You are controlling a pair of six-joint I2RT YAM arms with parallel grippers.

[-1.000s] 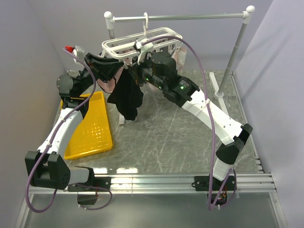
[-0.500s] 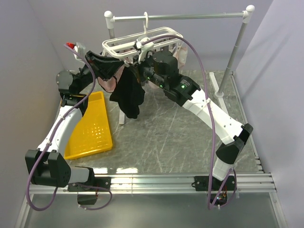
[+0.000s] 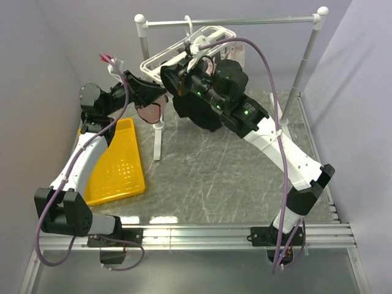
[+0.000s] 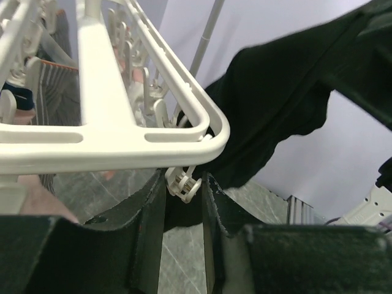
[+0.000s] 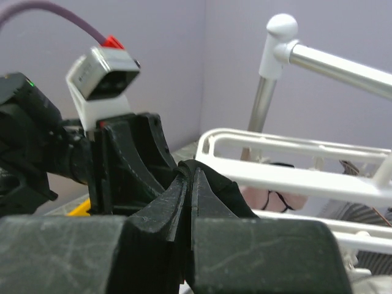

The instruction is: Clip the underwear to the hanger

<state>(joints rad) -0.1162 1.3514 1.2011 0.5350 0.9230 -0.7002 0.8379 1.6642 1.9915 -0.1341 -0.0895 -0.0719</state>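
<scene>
The white hanger (image 3: 177, 54) hangs from the rail, tilted. My left gripper (image 3: 160, 97) is at its near left corner. In the left wrist view the jaws (image 4: 184, 179) are closed narrowly on a small white clip (image 4: 182, 184) dangling under the hanger frame (image 4: 110, 138). My right gripper (image 3: 166, 75) is shut on a fold of the black underwear (image 5: 228, 191), held above the left fingers (image 5: 131, 159) and beside the hanger bars (image 5: 294, 174). The rest of the underwear (image 3: 203, 119) hangs under the right wrist and shows behind the clip (image 4: 275, 104).
A yellow basket (image 3: 119, 165) lies on the table at left. The grey metal rail stand (image 3: 245, 21) spans the back, with a post (image 3: 300, 73) at right. Pale pink underwear (image 3: 147, 112) and a grey striped garment (image 4: 58, 92) hang from the hanger.
My right arm has lifted the black underwear up to the hanger's left corner. The hanger has swung back and tilted. My left gripper has come down a little with the corner clip.
</scene>
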